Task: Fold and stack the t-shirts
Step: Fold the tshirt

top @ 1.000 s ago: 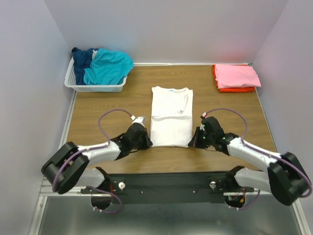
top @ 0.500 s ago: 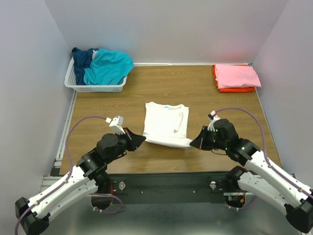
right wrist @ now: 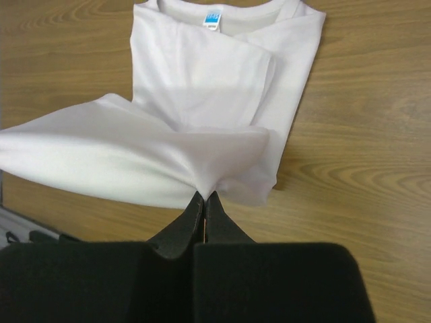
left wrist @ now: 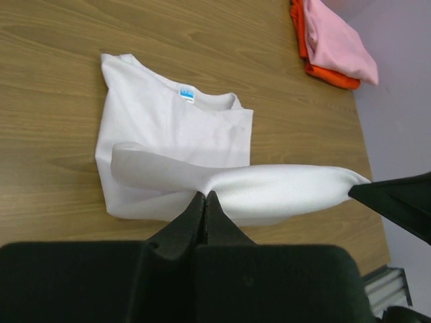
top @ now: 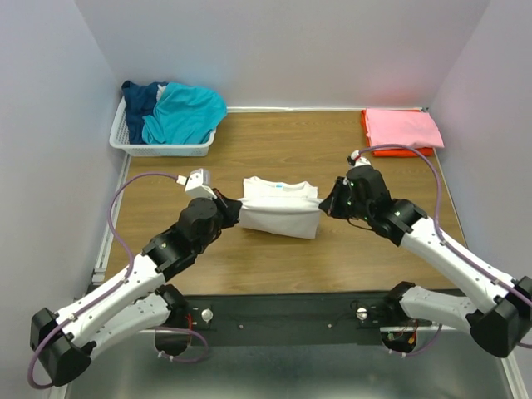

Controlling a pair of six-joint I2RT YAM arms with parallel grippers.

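step: folding white shirt (top: 278,218) bottom-up | left gripper (top: 233,209): fingers pinched shut on one hem corner | right gripper (top: 327,204): shut likewise on the other corner | why: hem hangs taut between both fingertips, likely so it lays over flat; collar half rests on table (top: 374,258) just ahead of them | pink stack (top: 401,127): well beyond right fingers, probably its destination

Bright even light, soft faint shadows, sharp views, no glare

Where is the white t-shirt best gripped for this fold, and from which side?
Probably at the two hem corners, one from each side: the white t-shirt lies collar-end away, so the left gripper and right gripper, shut there, can carry the hem over toward the collar.
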